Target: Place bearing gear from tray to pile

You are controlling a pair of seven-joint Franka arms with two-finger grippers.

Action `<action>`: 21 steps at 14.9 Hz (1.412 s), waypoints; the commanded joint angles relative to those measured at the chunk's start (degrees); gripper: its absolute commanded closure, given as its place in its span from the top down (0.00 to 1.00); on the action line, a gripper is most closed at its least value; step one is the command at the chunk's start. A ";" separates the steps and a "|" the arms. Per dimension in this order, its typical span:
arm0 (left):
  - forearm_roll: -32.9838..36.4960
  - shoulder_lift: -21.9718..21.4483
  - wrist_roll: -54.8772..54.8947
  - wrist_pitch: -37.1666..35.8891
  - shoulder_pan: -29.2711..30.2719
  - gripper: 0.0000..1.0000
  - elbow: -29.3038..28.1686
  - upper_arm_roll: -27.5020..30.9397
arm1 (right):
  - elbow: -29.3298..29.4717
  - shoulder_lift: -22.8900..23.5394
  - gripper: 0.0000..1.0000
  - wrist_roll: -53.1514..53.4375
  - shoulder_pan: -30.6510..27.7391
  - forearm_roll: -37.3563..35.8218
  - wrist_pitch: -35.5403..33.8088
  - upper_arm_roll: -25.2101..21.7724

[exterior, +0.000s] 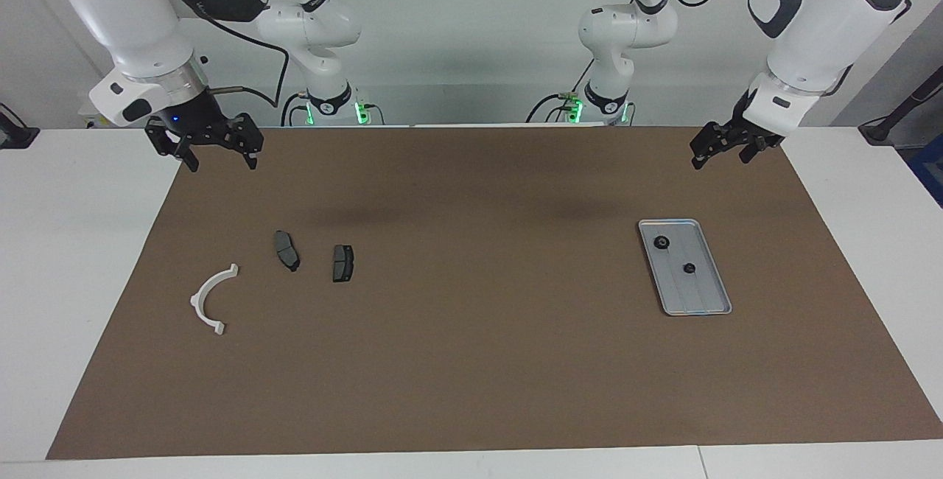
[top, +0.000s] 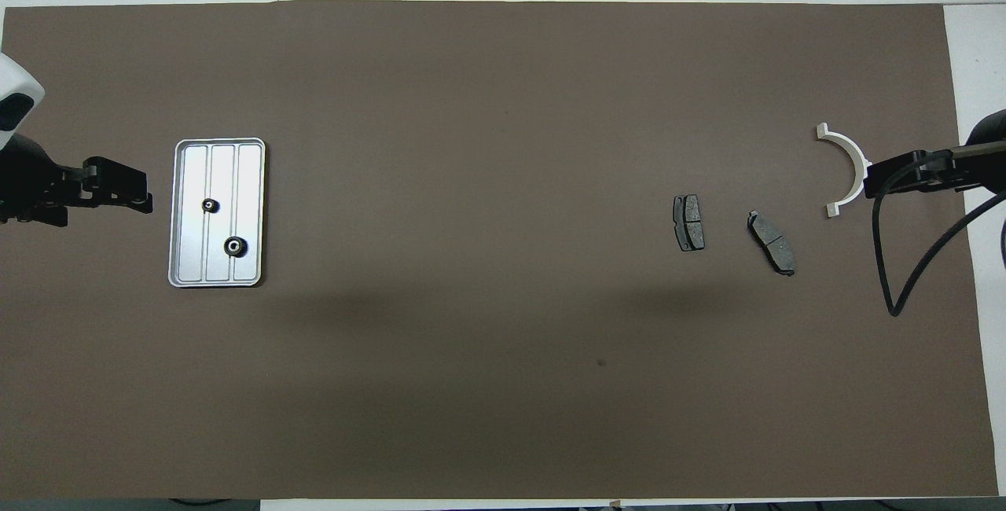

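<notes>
Both arms hang up in the air over opposite short sides of the mat. The left end effector [exterior: 718, 151] sits above the middle of the mat's short side at the left arm's end, fingers spread wide, carrying nothing. The right end effector [exterior: 215, 155] hovers over the middle of the mat's short side at the right arm's end, its fingers [exterior: 250, 161] also wide apart and empty.

Down on the brown mat [exterior: 471, 361], the tray [exterior: 705, 303] lies toward the left arm's end, well in from the edges. Two bearing gears sit in it: the larger gear [exterior: 661, 243] nearer the robots, the smaller gear [exterior: 689, 267] just farther out, the two apart.

Toward the right arm's end lies the pile: white bracket [exterior: 206, 302] closest to that end, then two brake pads [exterior: 287, 250] [exterior: 342, 263] side by side, none touching.
</notes>
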 commanded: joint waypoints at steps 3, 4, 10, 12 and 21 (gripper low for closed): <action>0.14 0.03 -0.08 -0.26 -0.17 1.00 0.53 1.01 | -2.20 -1.52 1.00 0.23 -0.57 0.57 1.39 0.37; 0.14 0.03 -0.17 0.35 -0.17 1.00 0.61 1.01 | -2.20 -1.52 1.00 0.32 -0.56 0.57 1.39 0.37; 0.32 -3.91 -0.26 8.34 -0.26 1.00 -8.85 0.84 | -2.20 -1.52 1.00 -0.56 -1.61 0.57 1.39 0.02; 0.32 -4.18 -0.26 11.95 -0.26 1.00 -11.94 0.84 | -2.20 -1.52 1.00 -0.56 -1.71 0.57 1.39 0.02; 0.40 -0.40 -2.10 30.39 0.79 1.00 -25.99 0.84 | -4.48 -2.58 1.00 -0.56 -1.35 0.57 1.83 0.02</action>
